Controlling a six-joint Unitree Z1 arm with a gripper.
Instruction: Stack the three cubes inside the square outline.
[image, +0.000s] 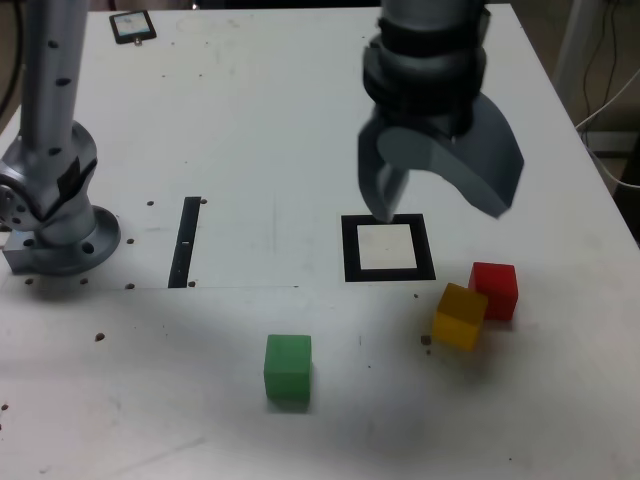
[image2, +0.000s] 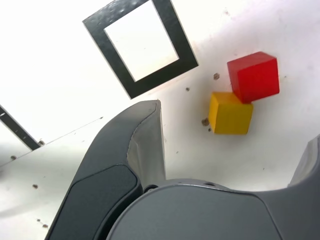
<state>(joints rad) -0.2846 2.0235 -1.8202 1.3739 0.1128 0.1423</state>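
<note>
I have the jaws spread wide and empty, hanging above the bench by the red and yellow cubes, beside the square outline, whose white centre is bare. Nothing is stacked yet, so I judge I am at the very first step: choosing and reaching for a first cube. The red cube and the yellow cube sit just right of the outline in the exterior view, on its near side, and the wrist view shows them touching at a corner. The green cube stands alone, well apart, nearer and to the exterior view's left. The pair is closest to the jaws, but because they touch, I think closing on one risks nudging the other; I would need to line up so the fingers straddle one cube only. The green cube offers clear room on all sides.
</note>
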